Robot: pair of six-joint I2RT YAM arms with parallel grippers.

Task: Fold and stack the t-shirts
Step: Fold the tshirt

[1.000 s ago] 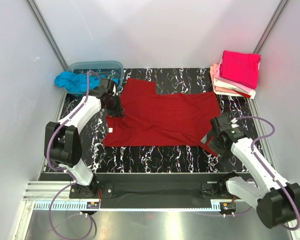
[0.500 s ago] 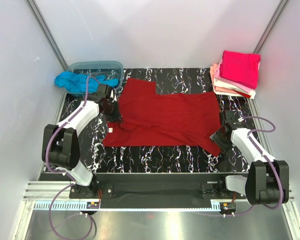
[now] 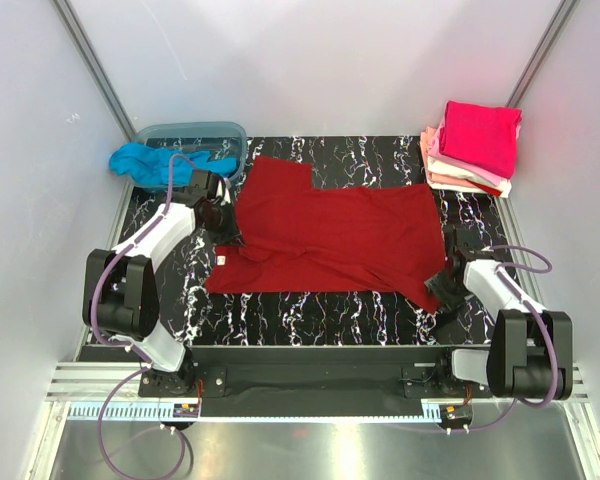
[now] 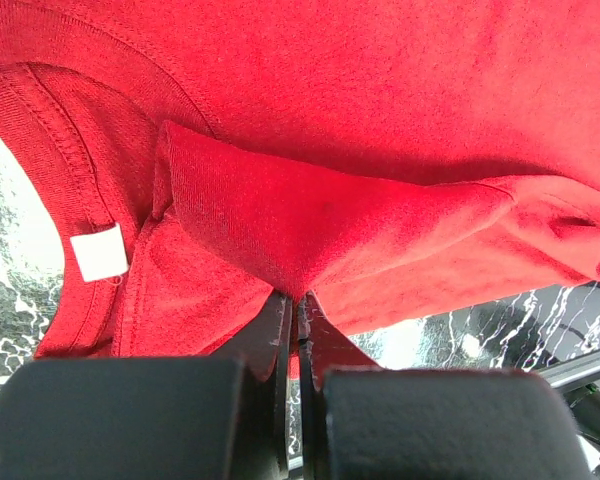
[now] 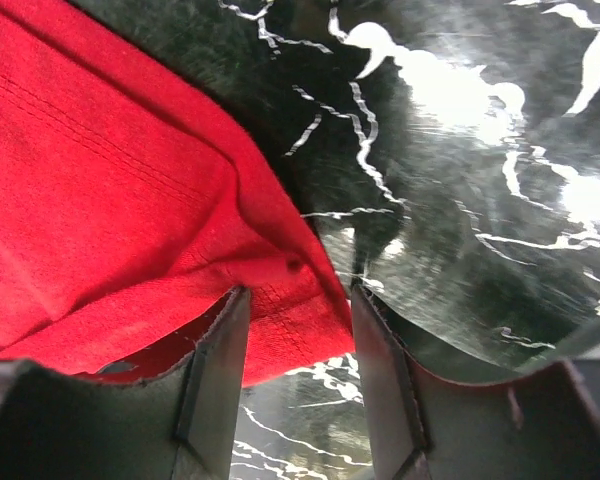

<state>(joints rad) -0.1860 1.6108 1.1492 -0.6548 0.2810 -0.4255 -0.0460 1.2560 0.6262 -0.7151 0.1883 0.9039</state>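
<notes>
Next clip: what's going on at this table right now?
Both arms are working on the dark red t-shirt, partly folded on the table. The left gripper is shut on a pinch of cloth near the white neck tag. The right gripper is open, its jaws straddling the shirt's near right corner. A folded stack sits far right; a turquoise shirt drapes over the tub.

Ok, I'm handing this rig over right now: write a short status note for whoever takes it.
Left gripper: shut on a pinched fold of the dark red shirt near its collar.
Right gripper: open, straddling that shirt's near right corner.
The shirt lies partly folded.
Folded stack sits at the far right corner; turquoise shirt hangs over the tub.
To do: finish folding the red, stack it, then the turquoise.
</notes>
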